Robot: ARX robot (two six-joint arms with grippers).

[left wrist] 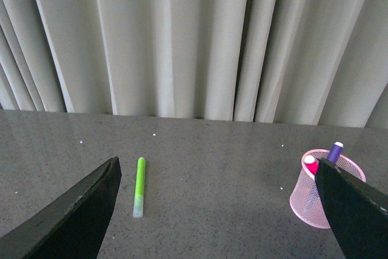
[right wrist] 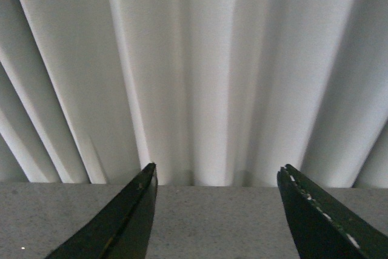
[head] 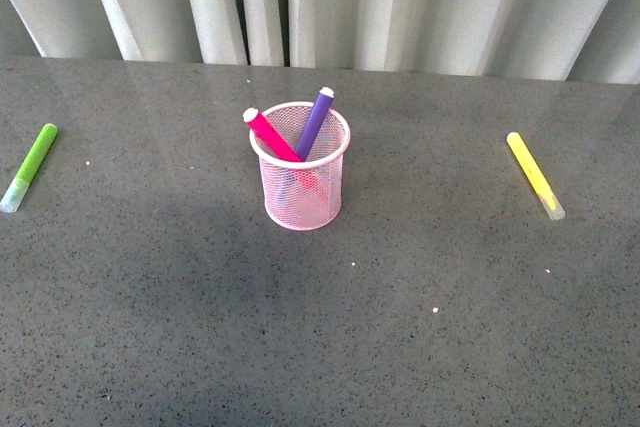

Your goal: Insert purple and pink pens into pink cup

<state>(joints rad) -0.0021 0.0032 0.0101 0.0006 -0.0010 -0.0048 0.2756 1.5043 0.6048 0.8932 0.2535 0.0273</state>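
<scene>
A grey speckled table (head: 420,347) is backed by pale pleated curtains (head: 400,7). Near its middle the pink cup (head: 300,182) is stood upright, and both the pink pen (head: 270,134) and the purple pen (head: 314,122) are held inside it, leaning apart with their ends above the rim. The left gripper (left wrist: 218,210) is spread wide and nothing is grasped; the right gripper (right wrist: 215,222) is likewise parted and empty. A lime-green marker (head: 29,166) is laid far left, a yellow marker (head: 534,175) far right.
</scene>
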